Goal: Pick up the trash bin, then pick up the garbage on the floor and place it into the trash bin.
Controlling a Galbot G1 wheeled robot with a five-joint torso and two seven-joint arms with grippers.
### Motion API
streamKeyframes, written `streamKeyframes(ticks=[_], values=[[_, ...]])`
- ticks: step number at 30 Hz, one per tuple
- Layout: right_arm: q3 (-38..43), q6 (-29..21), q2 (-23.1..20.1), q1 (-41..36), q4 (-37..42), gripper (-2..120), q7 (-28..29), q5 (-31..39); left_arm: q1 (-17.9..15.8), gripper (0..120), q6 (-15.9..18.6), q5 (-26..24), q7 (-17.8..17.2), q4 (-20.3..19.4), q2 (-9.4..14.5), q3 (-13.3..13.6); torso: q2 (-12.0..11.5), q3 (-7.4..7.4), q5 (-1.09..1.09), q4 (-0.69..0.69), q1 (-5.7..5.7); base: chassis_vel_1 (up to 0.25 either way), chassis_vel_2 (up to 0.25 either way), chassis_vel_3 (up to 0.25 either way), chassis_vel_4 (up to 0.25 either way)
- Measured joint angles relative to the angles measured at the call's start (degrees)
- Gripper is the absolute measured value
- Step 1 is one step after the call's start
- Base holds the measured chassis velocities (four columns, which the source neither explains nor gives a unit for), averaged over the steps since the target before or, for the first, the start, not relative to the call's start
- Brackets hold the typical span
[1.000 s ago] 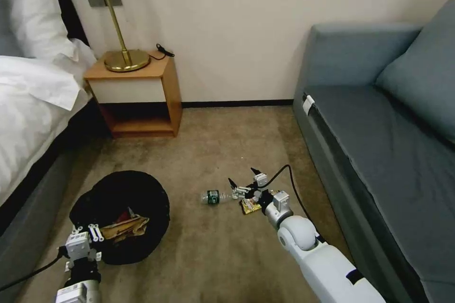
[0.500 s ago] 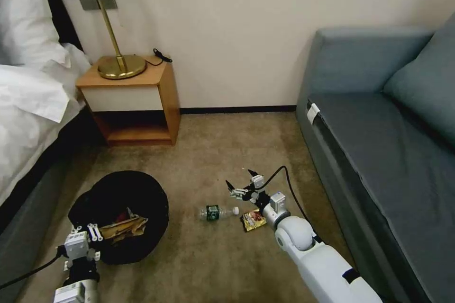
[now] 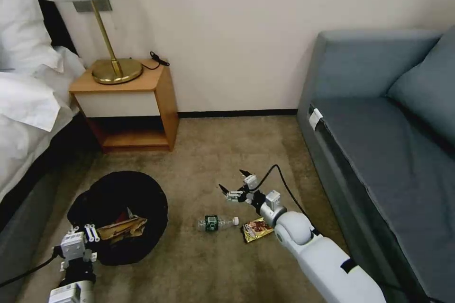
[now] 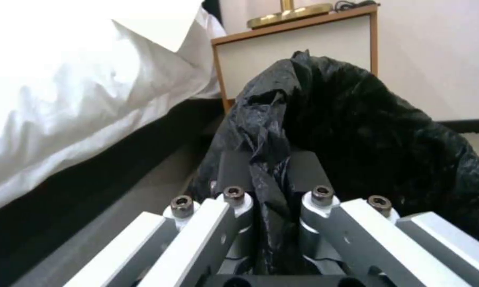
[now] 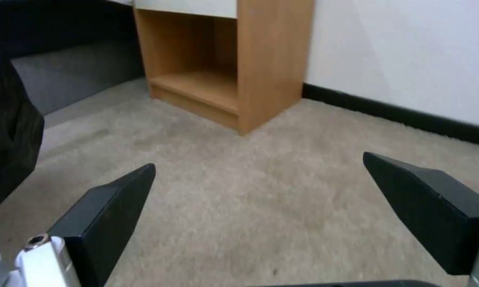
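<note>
In a carpeted bedroom, our left gripper [image 3: 92, 233] is clenched on the near rim of the round trash bin lined with crinkled black plastic bag [image 3: 118, 213]; the left wrist view shows a pleat of that liner pinched between the fingers [image 4: 234, 199]. The bin sits at the near left, beside the bed, with a tan crumpled paper bag [image 3: 122, 228] already inside and, we think, a scrap of red under it.

Our right gripper [image 3: 235, 184] hangs spread wide and holding nothing over the brown carpet [image 3: 213, 151], just beyond the two pieces left on the floor: a small clear plastic bottle with a green label [image 3: 215, 223] lying on its side, and, just right of it, a crumpled yellow-brown snack wrapper [image 3: 256, 229].

We judge both feather-light. The bottle is smooth and apt to roll, so take it across its middle; the wrapper is limp, best pinched at a raised crease.
</note>
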Motion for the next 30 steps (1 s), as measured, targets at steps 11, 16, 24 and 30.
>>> streamKeyframes(ticks=[11,16,24,30], values=[[-6.8,-11.7,0.8,10.8,-7.8,100,-9.0,-3.7,0.3,7,0.3,-1.6,-0.1,-0.2,0.8,-0.3,0.0,0.0,0.0,-0.01,0.0,0.0,0.0,0.0,0.0],[-9.3,-13.0,1.4,10.9,-9.2,100,-14.4,-6.3,0.4,7,1.4,-1.7,-0.2,-0.2,2.0,-0.4,0.0,0.0,0.0,0.0,0.0,0.0,0.0,0.0,0.0],[-11.8,-11.2,2.7,9.3,-11.0,100,-18.2,-11.7,-0.1,7,2.8,-2.3,-0.3,-0.1,3.3,-0.7,0.0,0.0,0.0,-0.01,0.0,0.0,0.0,0.0,0.0],[-13.3,-10.2,3.8,9.6,-13.1,100,-19.5,-13.8,-0.1,7,2.8,-2.3,-0.3,0.3,3.3,-0.5,0.0,0.0,0.0,-0.01,0.0,0.0,0.0,0.0,0.0]])
